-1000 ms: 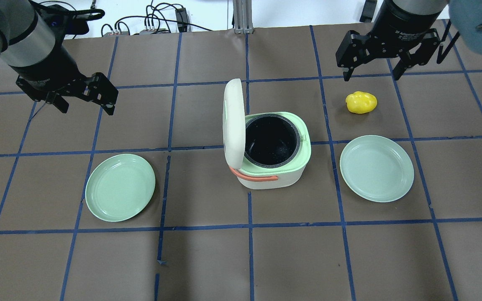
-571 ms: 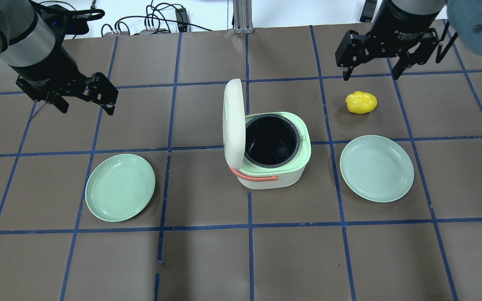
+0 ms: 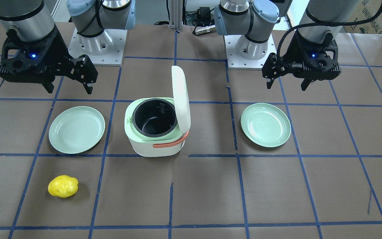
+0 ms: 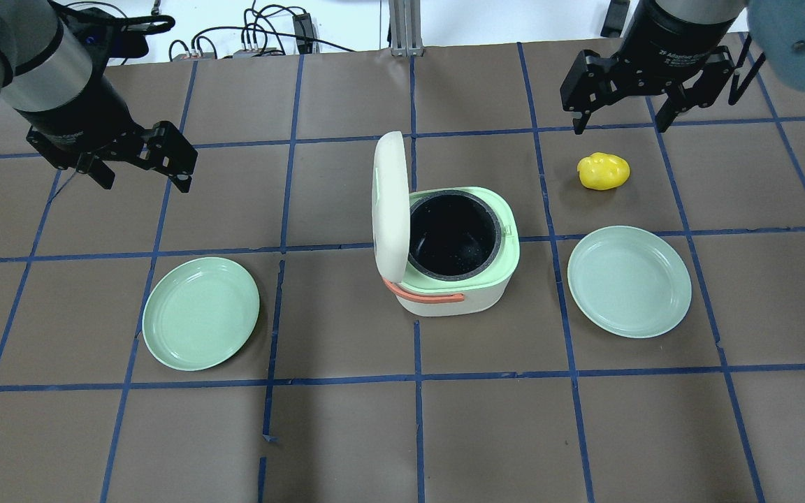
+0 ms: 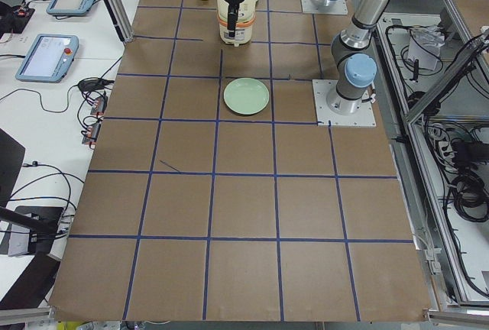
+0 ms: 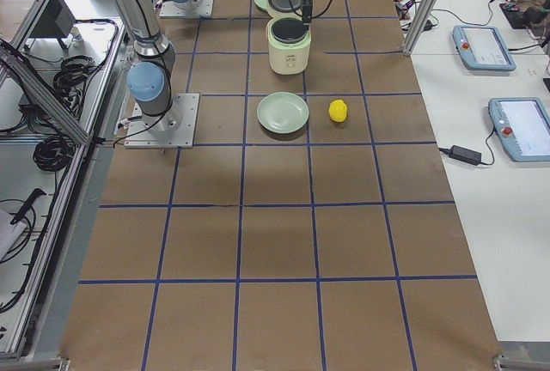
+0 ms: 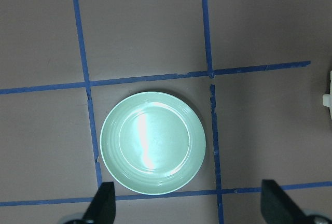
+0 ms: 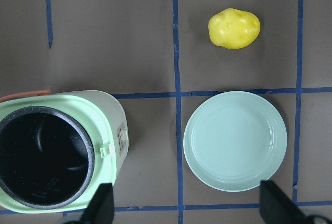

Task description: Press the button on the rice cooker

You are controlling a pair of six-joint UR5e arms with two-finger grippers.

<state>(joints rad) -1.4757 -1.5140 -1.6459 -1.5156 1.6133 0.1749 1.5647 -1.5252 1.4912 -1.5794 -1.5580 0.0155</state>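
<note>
**Rice cooker open at centre of frame**

The rice cooker (image 4: 455, 304) stands upright near the middle of the overhead view, slightly right of centre. Its body is cream-white with rounded corners and has a light green top rim. The lid (image 4: 390, 202), cream on the outside, is swung fully open. It stands almost vertical along the cooker's left side in that view, and on its right side in the front-facing view. The round black inner pot (image 4: 454, 235) sits in the body with its dark inside exposed. An orange handle (image 4: 430, 297) lies folded down along the lower edge, reaching the lid's hinge corner. A small green tab (image 4: 507, 229) sits on the rim opposite the lid. Whether this tab is the button cannot be told.
</note>
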